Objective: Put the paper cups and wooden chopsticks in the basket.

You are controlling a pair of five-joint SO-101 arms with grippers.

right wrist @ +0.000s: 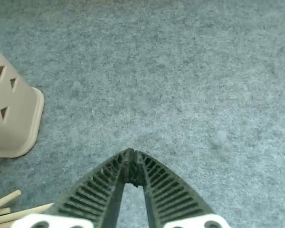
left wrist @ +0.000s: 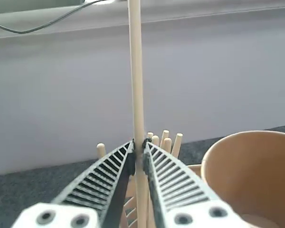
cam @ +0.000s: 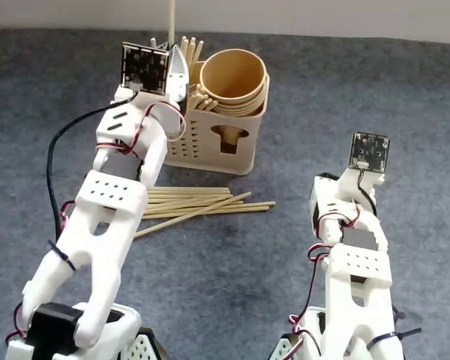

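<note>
Chopstick (left wrist: 135,71): upright over the left side of the basket (cam: 210,150), beside the paper cups (cam: 232,75).
Left gripper (left wrist: 138,145): pinched on it.
Right gripper (right wrist: 132,154): closed, empty, near right.
Risk: I fear a tilted release snags it on the standing sticks (left wrist: 165,137) and tips it out.

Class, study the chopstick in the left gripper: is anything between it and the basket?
Nothing visible blocks it. The left gripper holds the chopstick upright at the basket, right beside the stored chopsticks standing inside. The paper cups sit off to one side.
</note>
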